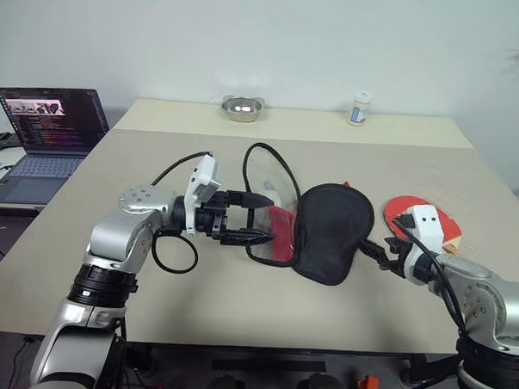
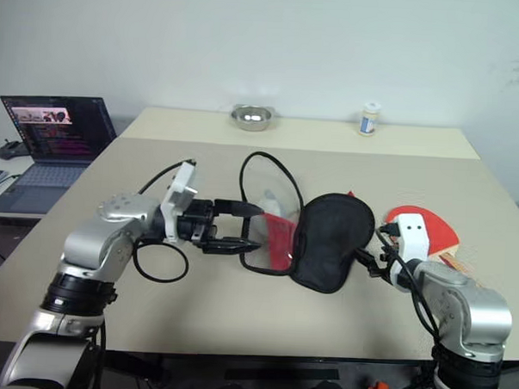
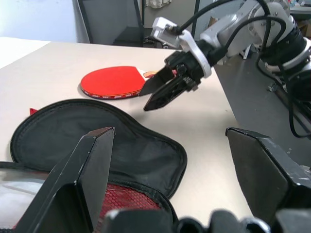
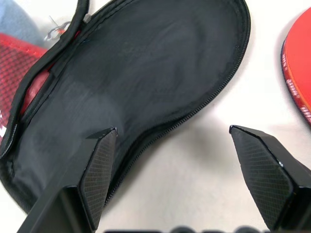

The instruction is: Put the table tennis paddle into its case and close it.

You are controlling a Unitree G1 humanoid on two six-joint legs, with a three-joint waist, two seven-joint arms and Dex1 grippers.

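A beige tabletop [image 1: 194, 321] stands against a pale wall. On it the case [image 1: 331, 228] lies unzipped, its black flap spread flat, and the paddle [image 1: 395, 211] rests bare just to its right, so the loading step has not begun. The left claw [image 1: 251, 218] gapes wide at the case's raised left edge, holding nothing I can make out. The right claw [image 1: 375, 250], also wide and empty, hovers between case and paddle. Next I'd expect it to move down onto the case's right edge.

We can see only part of the short wooden handle of the red-faced table tennis paddle [image 1: 408, 210]; the right arm's wrist covers the rest. The soft black zip case [image 4: 146, 92] is cut off at the right wrist view's edge. The small white jar's [image 1: 360, 108] label is too small to read.
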